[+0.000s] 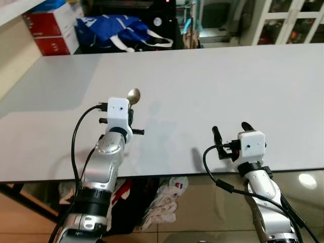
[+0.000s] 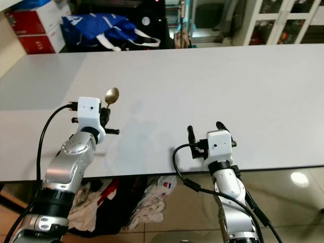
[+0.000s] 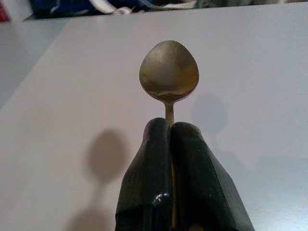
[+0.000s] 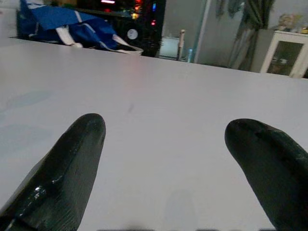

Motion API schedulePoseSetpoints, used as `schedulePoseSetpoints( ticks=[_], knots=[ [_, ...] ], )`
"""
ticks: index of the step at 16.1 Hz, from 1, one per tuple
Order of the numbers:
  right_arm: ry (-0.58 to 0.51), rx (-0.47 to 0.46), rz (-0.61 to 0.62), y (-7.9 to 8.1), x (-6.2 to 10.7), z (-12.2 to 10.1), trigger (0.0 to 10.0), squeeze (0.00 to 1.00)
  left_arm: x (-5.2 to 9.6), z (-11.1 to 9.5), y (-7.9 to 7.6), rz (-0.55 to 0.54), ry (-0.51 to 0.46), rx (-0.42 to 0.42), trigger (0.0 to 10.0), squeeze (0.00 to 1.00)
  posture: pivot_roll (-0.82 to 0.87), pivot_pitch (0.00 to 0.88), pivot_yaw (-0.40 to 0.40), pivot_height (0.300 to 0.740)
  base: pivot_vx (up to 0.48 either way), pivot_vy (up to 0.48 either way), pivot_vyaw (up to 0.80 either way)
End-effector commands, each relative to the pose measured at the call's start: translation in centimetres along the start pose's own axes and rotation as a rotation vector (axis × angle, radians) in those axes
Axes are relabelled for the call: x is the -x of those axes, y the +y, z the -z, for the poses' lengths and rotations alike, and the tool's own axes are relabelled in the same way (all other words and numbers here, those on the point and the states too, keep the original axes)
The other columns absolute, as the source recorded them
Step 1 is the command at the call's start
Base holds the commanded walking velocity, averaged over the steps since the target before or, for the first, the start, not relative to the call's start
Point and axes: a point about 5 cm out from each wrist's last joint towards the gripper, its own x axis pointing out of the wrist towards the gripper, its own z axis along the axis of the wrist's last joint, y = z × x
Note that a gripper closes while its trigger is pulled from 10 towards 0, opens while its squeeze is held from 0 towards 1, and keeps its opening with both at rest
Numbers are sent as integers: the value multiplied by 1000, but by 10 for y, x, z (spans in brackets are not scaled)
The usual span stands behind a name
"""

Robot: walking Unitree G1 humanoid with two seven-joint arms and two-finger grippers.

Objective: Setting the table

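Spoon (image 3: pixel 169 72) up over the white desk (image 1: pixel 228 86), pinched by the left gripper (image 3: pixel 170 126) fingers; right gripper (image 4: pixel 175 139) fingers spread wide, holding nothing.

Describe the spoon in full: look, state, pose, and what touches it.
The spoon is a dull, brassy gold metal, with an oval bowl and a thin neck. Its handle is hidden between the closed black fingers of the left gripper, which alone touch it. The bowl sticks out past the fingertips, held in the air above the white table, casting a shadow on the tabletop. It looks clean and empty.
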Motion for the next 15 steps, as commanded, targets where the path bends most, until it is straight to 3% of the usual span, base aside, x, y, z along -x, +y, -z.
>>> schedulePoseSetpoints(
  ticks=[1,6,15],
  knots=[
    [-7,-3,-6,0,0,-4,10000,0,-3,-3,2,-40,17,28,0,0,-155,0,69,735,0,0,0],
    [2,-1,-20,3,4,-3,10000,0,-6,5,-2,-36,53,112,0,0,-158,0,62,735,0,0,0],
    [23,1,-33,4,11,0,10000,0,-12,34,2,-29,133,74,0,0,-175,0,65,735,0,0,0]
  ],
)
